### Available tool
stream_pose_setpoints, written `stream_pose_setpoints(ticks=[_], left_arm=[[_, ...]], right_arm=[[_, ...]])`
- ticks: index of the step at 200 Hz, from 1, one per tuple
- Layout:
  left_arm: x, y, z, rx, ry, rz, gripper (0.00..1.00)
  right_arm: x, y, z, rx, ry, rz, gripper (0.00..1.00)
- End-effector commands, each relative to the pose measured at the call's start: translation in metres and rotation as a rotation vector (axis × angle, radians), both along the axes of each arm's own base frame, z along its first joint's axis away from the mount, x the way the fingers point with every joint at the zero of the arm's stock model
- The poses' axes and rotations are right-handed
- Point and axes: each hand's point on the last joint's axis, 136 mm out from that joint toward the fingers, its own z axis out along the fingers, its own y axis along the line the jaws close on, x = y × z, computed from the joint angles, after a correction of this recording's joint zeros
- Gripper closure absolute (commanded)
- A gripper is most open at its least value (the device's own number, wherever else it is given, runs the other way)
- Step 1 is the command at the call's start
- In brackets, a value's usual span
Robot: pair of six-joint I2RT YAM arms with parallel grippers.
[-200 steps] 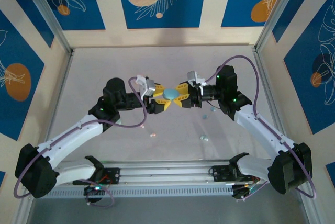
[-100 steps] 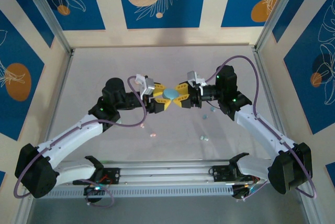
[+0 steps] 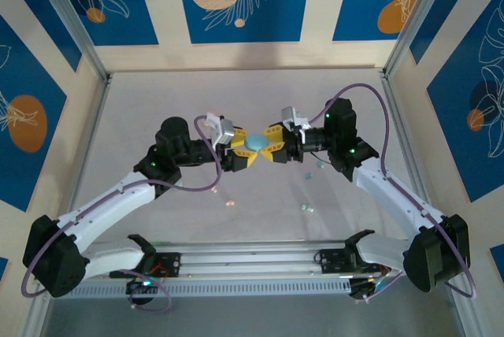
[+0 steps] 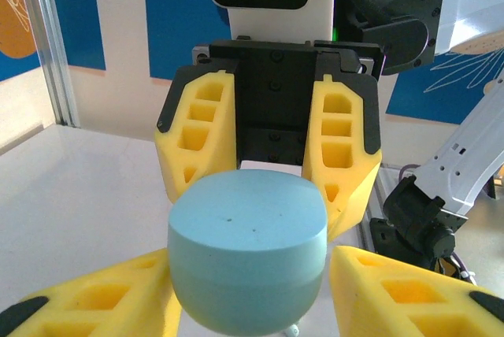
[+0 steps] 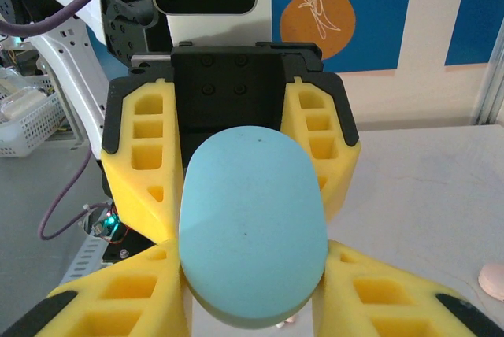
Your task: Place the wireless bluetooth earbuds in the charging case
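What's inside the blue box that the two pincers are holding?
The blue box is shut, so whatever is inside is hidden. Just its smooth shell shows, squeezed between the left pincer and the right pincer. A few tiny earbuds lie loose on the table.

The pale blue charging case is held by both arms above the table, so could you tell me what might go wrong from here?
1. The charging case is smooth and rounded, pinched in mid-air by the left fingers and right fingers; an uneven pull could pop it out.
2. It looks closed, and with both arms busy nothing is free to fetch the earbuds lying on the table.
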Motion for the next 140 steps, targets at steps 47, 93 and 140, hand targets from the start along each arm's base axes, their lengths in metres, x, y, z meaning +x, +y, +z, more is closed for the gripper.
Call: stream_pose_setpoints(ticks=[47, 93, 140], left_arm=[[-0.0072, -0.0013, 0.0123, -0.024, -0.041, -0.036, 0.49], [-0.0094, -0.0026, 0.019, -0.065, -0.028, -0.054, 0.49], [-0.0094, -0.0032, 0.0138, -0.05, -0.011, -0.057, 0.51]], right_arm=[[-0.0002, 0.002, 0.0152, 0.018, -0.031, 0.002, 0.62], [0.0021, 0.0025, 0.0123, 0.012, -0.038, -0.012, 0.62], [0.0021, 0.0025, 0.0135, 0.019, -0.052, -0.016, 0.62]])
